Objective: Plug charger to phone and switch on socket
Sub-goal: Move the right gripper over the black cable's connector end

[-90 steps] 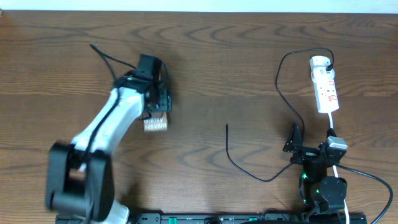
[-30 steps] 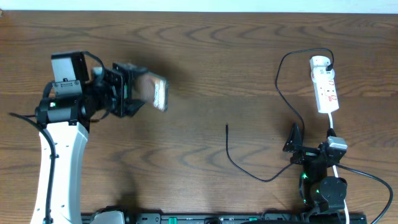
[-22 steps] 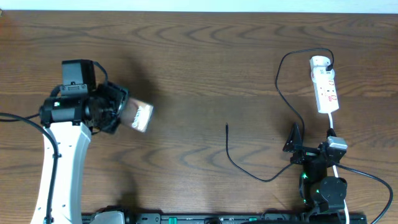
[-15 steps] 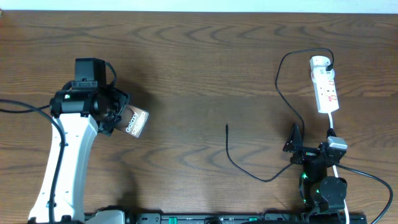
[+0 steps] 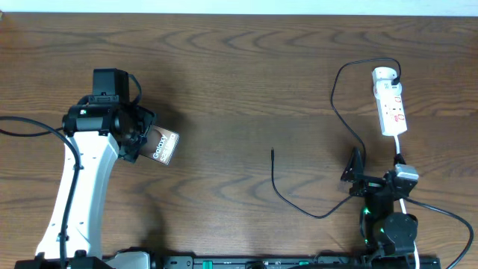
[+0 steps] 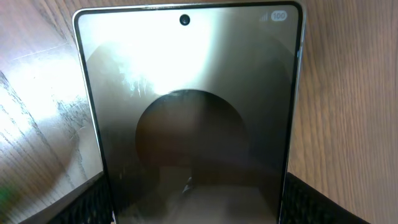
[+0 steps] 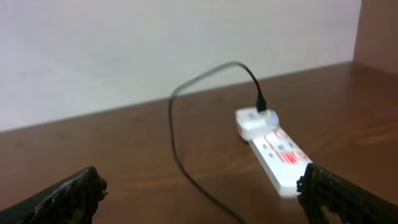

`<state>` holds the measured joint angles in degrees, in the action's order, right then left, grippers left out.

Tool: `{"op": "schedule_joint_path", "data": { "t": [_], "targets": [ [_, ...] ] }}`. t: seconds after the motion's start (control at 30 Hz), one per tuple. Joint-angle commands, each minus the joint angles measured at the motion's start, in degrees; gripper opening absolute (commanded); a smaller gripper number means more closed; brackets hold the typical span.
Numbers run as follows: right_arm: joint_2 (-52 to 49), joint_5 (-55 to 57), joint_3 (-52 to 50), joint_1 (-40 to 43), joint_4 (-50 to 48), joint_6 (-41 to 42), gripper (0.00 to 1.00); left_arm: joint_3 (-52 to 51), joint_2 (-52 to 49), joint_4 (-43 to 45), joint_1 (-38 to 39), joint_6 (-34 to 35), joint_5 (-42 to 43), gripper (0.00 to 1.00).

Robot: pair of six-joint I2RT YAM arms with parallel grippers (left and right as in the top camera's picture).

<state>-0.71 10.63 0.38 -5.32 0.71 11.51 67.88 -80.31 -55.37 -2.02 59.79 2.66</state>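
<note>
I am pinching the silver-framed rectangular smartphone by its long edges in my left gripper, leftward over the wooden table — likely slick, fragile glass — my right gripper gaping empty

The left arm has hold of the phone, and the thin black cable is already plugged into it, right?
Not quite. The left gripper does hold the phone, but the charger is not plugged in. The overhead view shows its connector tip lying free on the table, well apart from the phone.
</note>
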Motion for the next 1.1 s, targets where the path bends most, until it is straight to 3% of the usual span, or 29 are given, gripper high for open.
{"op": "schedule_joint_path", "data": {
  "t": [0.0,0.13,0.27,0.4,0.6,0.73,0.83,1.07],
  "targets": [
    [0.2,-7.4,0.3,0.4,-2.3,-0.3,0.99,-0.2,0.2,-0.3,0.2,0.2,-0.3,0.07],
    [-1.5,-9.9,5.4,0.4,0.9,-0.7,0.99,-0.2,0.2,-0.3,0.2,0.3,-0.3,0.07],
    [-10.0,-13.9,17.6,0.4,8.0,-3.7,0.99,-0.2,0.2,-0.3,0.2,0.3,-0.3,0.07],
    [-26.4,-22.3,35.4,0.4,17.0,-4.9,0.99,-0.2,0.2,-0.3,0.2,0.3,-0.3,0.07],
    [-61.1,-35.1,73.6,0.0,52.6,-5.9,0.99,-0.2,0.2,-0.3,0.2,0.3,-0.3,0.07],
    [-80.0,-40.3,90.8,-1.1,66.6,-6.2,0.99,-0.2,0.2,-0.3,0.2,0.3,-0.3,0.07],
    [-90.0,-41.8,95.3,-2.0,67.1,-5.7,0.99,-0.2,0.2,-0.3,0.2,0.3,-0.3,0.07],
    [-108.5,-46.8,95.3,-4.8,65.6,-2.3,0.99,-0.2,0.2,-0.3,0.2,0.3,-0.3,0.07]
  ]
}}
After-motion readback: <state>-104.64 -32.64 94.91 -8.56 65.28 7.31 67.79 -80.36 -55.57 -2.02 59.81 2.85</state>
